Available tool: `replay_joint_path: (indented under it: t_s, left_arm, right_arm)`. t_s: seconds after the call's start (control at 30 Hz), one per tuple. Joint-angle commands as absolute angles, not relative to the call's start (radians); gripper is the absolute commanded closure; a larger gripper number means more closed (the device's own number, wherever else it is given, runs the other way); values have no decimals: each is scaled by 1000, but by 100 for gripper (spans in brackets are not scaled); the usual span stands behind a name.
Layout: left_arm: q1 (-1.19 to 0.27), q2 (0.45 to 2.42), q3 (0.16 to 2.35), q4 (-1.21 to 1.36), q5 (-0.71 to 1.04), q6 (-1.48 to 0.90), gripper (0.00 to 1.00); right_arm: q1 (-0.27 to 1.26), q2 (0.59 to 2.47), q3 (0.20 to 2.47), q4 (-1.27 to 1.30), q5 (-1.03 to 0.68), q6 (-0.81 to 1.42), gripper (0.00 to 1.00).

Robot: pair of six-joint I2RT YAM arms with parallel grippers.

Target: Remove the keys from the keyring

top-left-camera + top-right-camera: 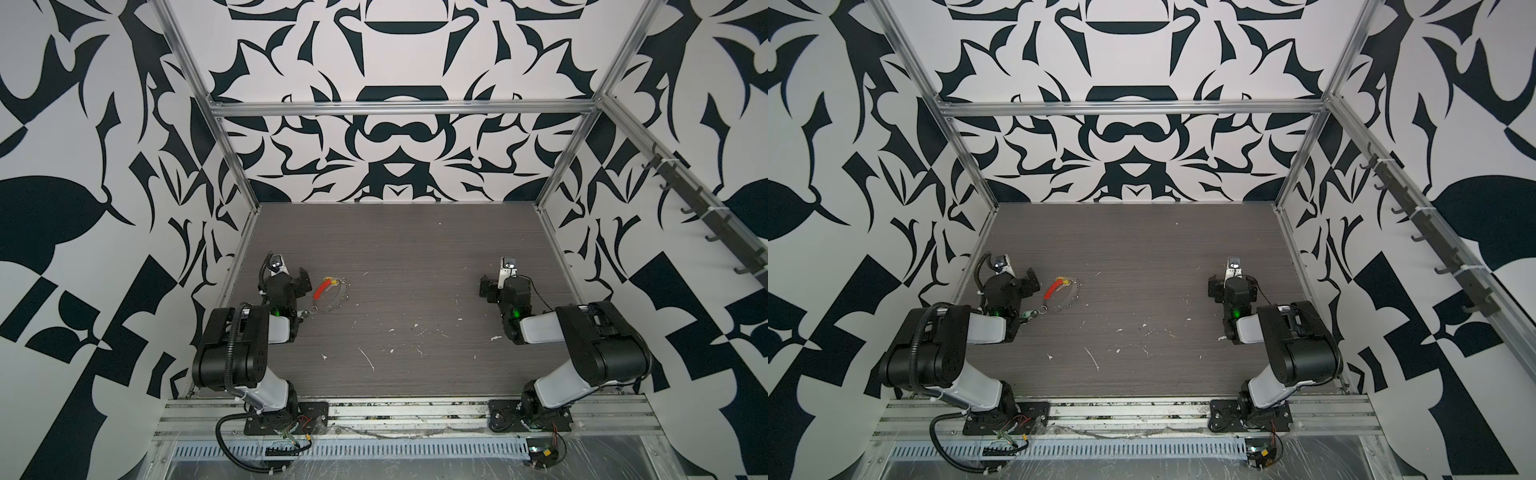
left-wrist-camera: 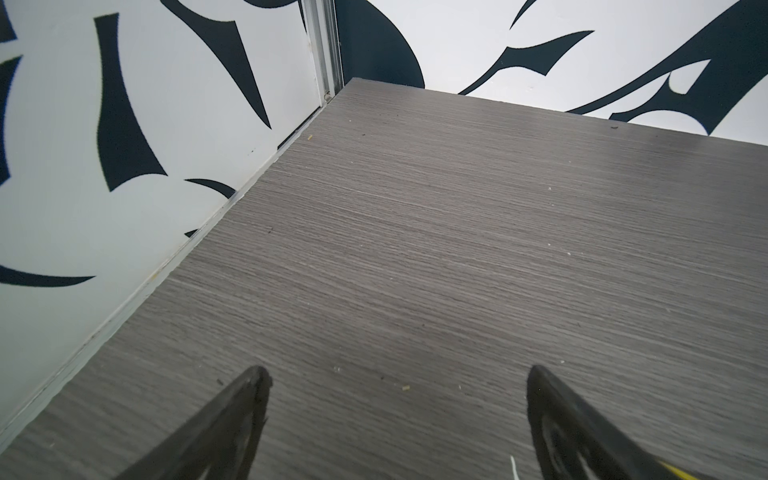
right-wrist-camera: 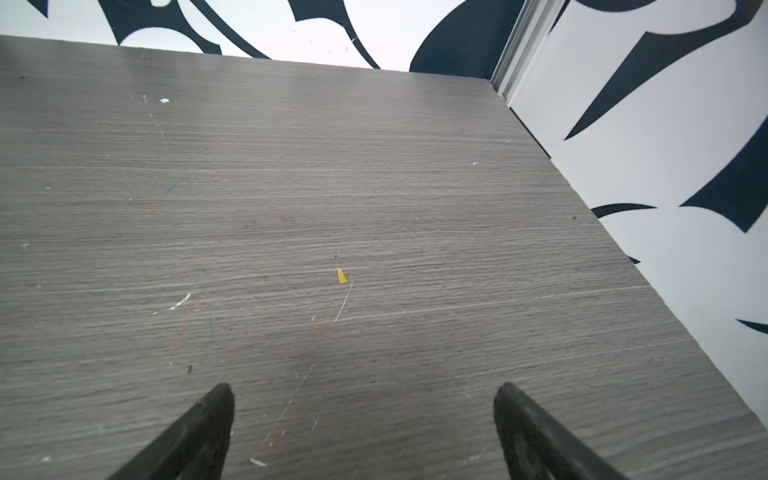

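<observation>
Left on the table [image 1: 415, 249]: keyring [image 1: 322, 289] with its keys [image 1: 328, 278].
Both top views: it lies just beside the left gripper [image 1: 304, 279], apart from it. Left wrist view: fingers [image 2: 249, 399] spread wide, holding nothing. Right wrist view: right gripper [image 3: 363, 390] likewise splayed.

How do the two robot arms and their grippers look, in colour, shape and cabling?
The left arm and the right arm share bulky black joint housings and rounded white links, each with a small green light. A black ribbed hose follows the left arm. The left gripper and the right gripper have black fingers that taper to blunt tips.
</observation>
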State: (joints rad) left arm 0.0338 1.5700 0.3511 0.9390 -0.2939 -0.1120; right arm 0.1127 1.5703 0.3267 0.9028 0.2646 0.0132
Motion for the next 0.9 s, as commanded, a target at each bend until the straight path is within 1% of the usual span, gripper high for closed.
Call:
replay_joint_path:
  t_s: [0.0, 0.5, 0.57, 0.63, 0.73, 0.8, 0.87]
  left_arm:
    - [38, 1563, 356, 969, -291, -123, 1]
    - [37, 1561, 354, 979, -304, -122, 1]
    - [32, 1498, 375, 880, -314, -130, 1]
    - [28, 1435, 408, 763, -289, -122, 1]
    - [7, 1374, 431, 686, -323, -109, 1]
    - [-7, 1313, 455, 590, -354, -122, 1]
    - [-6, 1239, 469, 541, -361, -192, 1]
  right_arm:
    - [111, 1557, 347, 931, 258, 0, 0]
    - [111, 1546, 347, 939, 256, -3, 0]
    - [111, 1488, 357, 865, 250, 3, 0]
    - [112, 1425, 400, 721, 255, 13, 0]
    - [123, 1352, 460, 558, 279, 28, 0]
    - [141, 1306, 477, 505, 320, 56, 0]
    - [156, 1252, 482, 488, 356, 108, 0]
